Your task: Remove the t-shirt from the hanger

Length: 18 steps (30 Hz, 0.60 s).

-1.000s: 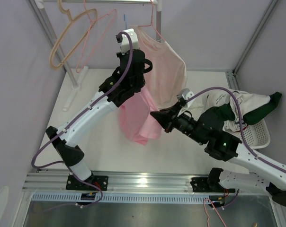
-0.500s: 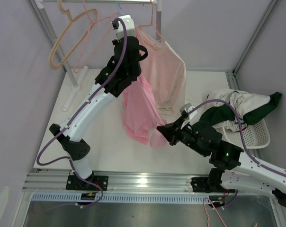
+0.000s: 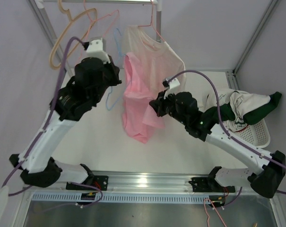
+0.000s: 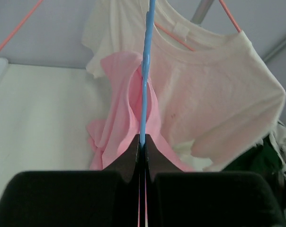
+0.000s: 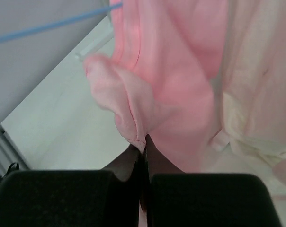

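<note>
A pink t-shirt (image 3: pixel 136 101) hangs bunched in mid-air beside a cream t-shirt (image 3: pixel 159 61). My left gripper (image 3: pixel 113 80) is shut on a thin blue hanger (image 3: pixel 117 40), left of the pink shirt. In the left wrist view the blue hanger (image 4: pixel 144 71) runs from the shut gripper (image 4: pixel 142 142) up across the pink shirt (image 4: pixel 117 127). My right gripper (image 3: pixel 155 106) is shut on the pink shirt's hem (image 5: pixel 133 127), its jaws (image 5: pixel 144 144) pinching the fabric edge. The blue hanger (image 5: pixel 48 26) reaches the shirt's top edge; I cannot tell whether it is inside.
The cream t-shirt (image 4: pixel 218 94) hangs on a pink hanger (image 3: pixel 155 23) from the top rail. Empty tan and pink hangers (image 3: pixel 69 28) hang at the top left. A white basket (image 3: pixel 259 135) with white and green clothes (image 3: pixel 247 104) sits at the right.
My left arm swung left and toward the front, pulling the blue hanger away from the rail. My right gripper went down and moved back with the pink shirt's hem, bunching the shirt.
</note>
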### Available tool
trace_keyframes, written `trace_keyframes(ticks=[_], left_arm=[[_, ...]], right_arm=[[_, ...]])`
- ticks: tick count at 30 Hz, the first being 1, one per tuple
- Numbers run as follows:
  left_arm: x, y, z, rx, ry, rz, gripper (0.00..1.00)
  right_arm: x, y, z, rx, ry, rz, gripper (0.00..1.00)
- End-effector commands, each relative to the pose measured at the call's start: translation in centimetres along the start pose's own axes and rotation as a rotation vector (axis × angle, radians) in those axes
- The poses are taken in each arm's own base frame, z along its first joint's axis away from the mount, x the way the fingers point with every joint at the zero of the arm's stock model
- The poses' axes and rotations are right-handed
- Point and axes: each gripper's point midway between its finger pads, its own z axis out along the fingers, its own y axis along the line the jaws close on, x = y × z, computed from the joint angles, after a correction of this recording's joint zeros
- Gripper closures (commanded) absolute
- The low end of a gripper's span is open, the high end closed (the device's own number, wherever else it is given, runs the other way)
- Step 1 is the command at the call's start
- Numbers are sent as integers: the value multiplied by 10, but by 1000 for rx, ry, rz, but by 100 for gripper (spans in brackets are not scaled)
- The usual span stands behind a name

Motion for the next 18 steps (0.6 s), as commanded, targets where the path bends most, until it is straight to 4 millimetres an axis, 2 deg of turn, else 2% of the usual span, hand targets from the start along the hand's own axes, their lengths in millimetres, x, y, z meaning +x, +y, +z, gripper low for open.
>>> trace_keyframes(ticks=[1,3,4,5,7,9,11,13,14,15,16,17,18], left_arm=[[9,4,-53,148,57,-88,99],[24,8,-71,191,113,-80,99],[24,9,-85,229,127,-78,99],[21,15,-100,233,153,-67,99],[25,23,-110,218,194,-47,99],[20,31,-122,210,187,-44,99],[10,42,-125,177,124,-45,99],[12,51,-116,130,95,-17,99],[-4,56,-113,98,17,-36,99],[-1,59,-105,71,1,-26,99],[5,61,-92,46,-13,18,99],[-16,59,-86,46,-109,-17,99],[-18,59,-78,47,-127,-16,99]], right_arm=[[-45,0,17,-47,-88,-10,100],[-56,-13,26,-24,-105,-4,100],[-50,-15,36,-27,-84,-6,100],[-55,-18,39,-26,-89,-6,100],[-53,-24,49,-20,-78,-2,100],[-55,-23,50,-25,-80,-1,100],[-55,-19,47,-41,-79,15,100],[-48,-14,41,-43,-55,20,100],[-51,-12,32,-36,-60,17,100],[-46,-11,25,-18,-26,14,100],[-49,-14,15,22,-26,12,100],[-52,-4,4,15,-16,10,100],[-56,0,-20,21,3,16,100]])
